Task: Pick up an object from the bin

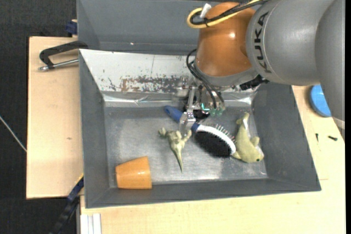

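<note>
Down in the grey bin (93, 134) now, in from the right. Gripper (189, 118) low in the middle, near the foot of the back wall, with a small blue piece (172, 113) just beside it on the left. Right below the tip: a pale green toy dinosaur (176, 142), flat on the floor, thin tail towards the front wall. Just right of that, a black brush (215, 141) with white bristles along one edge, close under the wrist. Next along, just beside the bristles, a cream toy sea animal (248, 146) by the right wall. Well apart, front-left: an orange cup (133, 172) on its side. Gripper spread or pressed together? Cannot tell from up here.
</note>
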Controlling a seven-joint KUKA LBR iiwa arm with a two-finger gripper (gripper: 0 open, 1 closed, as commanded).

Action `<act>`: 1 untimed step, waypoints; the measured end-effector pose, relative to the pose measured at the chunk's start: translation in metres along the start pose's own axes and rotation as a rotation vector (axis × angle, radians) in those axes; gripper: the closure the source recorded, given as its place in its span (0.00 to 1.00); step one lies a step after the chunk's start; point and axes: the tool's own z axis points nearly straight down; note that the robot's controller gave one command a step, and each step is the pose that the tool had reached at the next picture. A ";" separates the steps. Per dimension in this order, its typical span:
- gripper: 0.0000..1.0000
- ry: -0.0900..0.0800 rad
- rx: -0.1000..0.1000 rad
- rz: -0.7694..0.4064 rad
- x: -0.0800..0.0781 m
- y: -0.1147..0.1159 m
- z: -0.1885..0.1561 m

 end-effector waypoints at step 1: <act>0.00 -0.011 -0.003 0.279 -0.005 -0.023 0.072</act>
